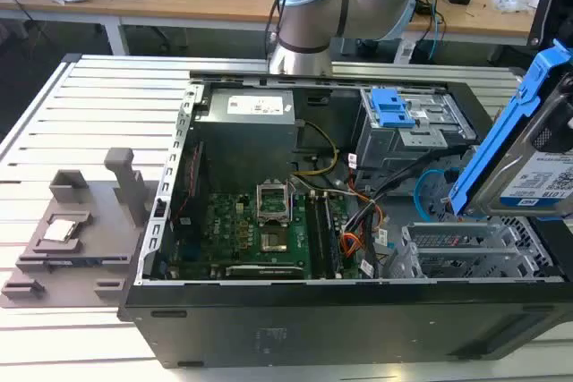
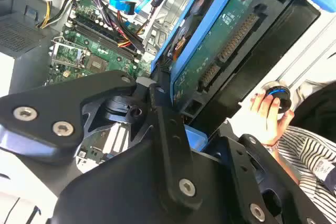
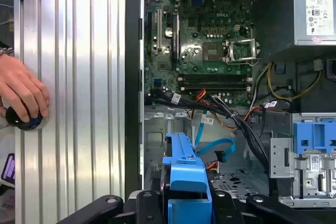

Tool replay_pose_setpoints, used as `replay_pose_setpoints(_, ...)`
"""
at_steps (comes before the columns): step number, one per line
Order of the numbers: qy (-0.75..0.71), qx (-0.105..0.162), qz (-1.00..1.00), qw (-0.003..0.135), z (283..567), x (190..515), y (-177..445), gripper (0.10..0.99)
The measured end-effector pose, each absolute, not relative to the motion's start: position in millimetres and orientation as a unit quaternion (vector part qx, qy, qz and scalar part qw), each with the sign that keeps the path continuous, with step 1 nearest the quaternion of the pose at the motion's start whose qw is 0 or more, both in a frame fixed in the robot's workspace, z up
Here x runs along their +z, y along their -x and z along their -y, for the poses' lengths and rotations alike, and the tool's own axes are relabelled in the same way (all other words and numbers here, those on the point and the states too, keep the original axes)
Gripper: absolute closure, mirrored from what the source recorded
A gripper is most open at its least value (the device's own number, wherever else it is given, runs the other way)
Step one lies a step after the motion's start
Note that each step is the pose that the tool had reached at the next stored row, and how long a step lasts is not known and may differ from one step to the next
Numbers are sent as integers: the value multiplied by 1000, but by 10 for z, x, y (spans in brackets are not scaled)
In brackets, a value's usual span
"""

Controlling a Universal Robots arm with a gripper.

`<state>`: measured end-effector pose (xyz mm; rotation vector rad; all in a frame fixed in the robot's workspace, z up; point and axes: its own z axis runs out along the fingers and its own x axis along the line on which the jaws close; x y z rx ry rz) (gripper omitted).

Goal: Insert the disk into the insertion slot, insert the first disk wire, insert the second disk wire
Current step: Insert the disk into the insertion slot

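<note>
Bright, even light is falling from above; the metal table [image 3: 79,103] is glaring, the computer case [image 1: 313,328] is shading its interior, and the disk [image 1: 548,172] is looking slightly soft.

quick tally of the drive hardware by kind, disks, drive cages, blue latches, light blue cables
disk: 1
drive cages: 2, the insertion slot and the taller grey cage
blue latch: 1
light-blue flat cable: 1
total: 5

In the exterior view we find the disk [image 1: 528,158] cut off by the right edge; it hides part of the second disk wire [image 1: 428,187] and of the insertion slot [image 1: 448,252]. In the first wrist view it also covers the fingertips of the pincer [image 3: 186,204], and a hand [image 3: 21,90] covers most of a dark round knob [image 3: 23,122].
</note>
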<state>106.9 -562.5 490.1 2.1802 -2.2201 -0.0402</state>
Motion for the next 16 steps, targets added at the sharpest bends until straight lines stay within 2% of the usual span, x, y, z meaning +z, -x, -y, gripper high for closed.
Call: replay_pose_setpoints(16,-701,-13,713,15,5625,4724,-990,722)
